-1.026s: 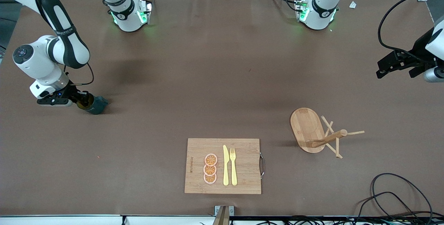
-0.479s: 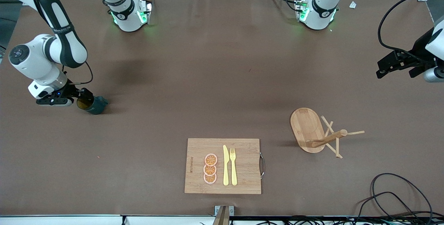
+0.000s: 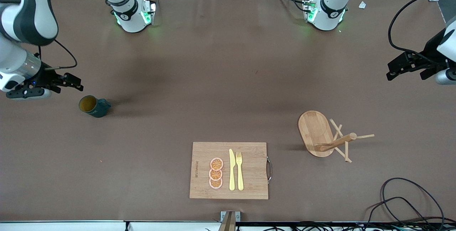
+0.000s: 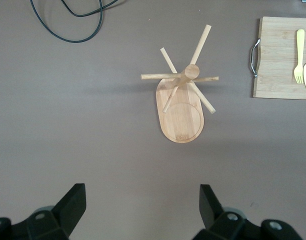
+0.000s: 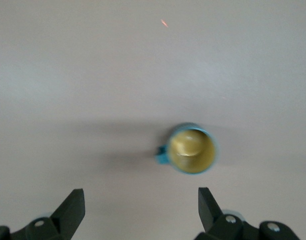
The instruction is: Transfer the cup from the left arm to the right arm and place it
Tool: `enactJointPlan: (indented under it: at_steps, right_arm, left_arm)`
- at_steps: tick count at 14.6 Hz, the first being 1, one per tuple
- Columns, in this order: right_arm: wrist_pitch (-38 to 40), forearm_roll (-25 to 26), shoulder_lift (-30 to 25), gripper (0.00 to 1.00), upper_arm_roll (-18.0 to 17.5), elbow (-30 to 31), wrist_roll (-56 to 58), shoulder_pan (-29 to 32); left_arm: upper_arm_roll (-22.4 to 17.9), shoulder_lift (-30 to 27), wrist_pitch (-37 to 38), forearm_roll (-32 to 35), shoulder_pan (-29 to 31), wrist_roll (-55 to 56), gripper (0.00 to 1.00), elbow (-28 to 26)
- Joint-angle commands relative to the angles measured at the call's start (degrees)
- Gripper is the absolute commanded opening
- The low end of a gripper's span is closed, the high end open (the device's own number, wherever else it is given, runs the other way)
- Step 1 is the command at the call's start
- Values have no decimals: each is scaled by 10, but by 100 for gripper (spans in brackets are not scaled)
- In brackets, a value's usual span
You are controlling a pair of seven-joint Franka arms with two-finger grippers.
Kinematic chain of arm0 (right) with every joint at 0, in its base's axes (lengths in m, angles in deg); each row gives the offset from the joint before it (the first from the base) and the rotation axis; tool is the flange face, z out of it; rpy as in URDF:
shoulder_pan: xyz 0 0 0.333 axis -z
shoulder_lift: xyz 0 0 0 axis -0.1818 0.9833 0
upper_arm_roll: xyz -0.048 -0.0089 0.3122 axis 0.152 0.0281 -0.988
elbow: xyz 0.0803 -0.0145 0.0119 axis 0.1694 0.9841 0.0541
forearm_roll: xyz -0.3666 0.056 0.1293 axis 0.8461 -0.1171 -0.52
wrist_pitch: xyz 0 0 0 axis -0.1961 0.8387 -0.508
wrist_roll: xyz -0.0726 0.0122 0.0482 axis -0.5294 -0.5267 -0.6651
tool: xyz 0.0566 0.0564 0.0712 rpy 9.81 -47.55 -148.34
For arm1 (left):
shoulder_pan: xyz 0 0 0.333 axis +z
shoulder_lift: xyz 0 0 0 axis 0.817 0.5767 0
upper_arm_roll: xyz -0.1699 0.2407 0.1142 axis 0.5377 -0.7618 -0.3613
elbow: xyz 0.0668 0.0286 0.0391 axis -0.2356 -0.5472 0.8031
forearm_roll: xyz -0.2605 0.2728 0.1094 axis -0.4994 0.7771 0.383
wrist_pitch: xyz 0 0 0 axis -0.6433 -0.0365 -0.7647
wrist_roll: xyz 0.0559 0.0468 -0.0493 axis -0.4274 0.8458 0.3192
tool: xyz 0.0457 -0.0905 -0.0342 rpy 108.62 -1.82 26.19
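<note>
1. Standing upright on the table, your cup sits alone toward the right arm's end.
2. You see the right gripper hanging in the air just beside the cup, fingers spread, holding nothing.
3. Your left gripper waits spread over the table's edge, with the wooden peg rack in its wrist view.

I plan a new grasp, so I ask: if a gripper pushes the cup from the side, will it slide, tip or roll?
The cup stands upright, mouth up, on the flat table, so it would probably slide, not roll. It looks short and wide, so tipping seems unlikely. Its side handle may make it turn when pushed.
</note>
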Motion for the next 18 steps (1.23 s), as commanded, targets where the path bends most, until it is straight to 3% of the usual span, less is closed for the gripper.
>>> enactJointPlan:
  at_steps: [1,4,7,12,18]
  right_arm:
    - [57,27,10,100,1,-81,-158,-82]
    - [118,75,14,100,2,-162,-200,-116]
    - [116,78,16,100,9,-166,-154,-99]
    - [112,78,17,100,11,-195,-66,-12]
    - [123,78,17,100,11,-211,-41,3]
  left_arm:
    - [0,-2,9,1,0,-3,100,4]
    - [0,-2,9,1,0,-3,100,4]
    - [0,-2,9,1,0,-3,100,4]
    - [0,-2,9,1,1,-3,100,4]
    - [0,-1,8,7,1,-3,100,4]
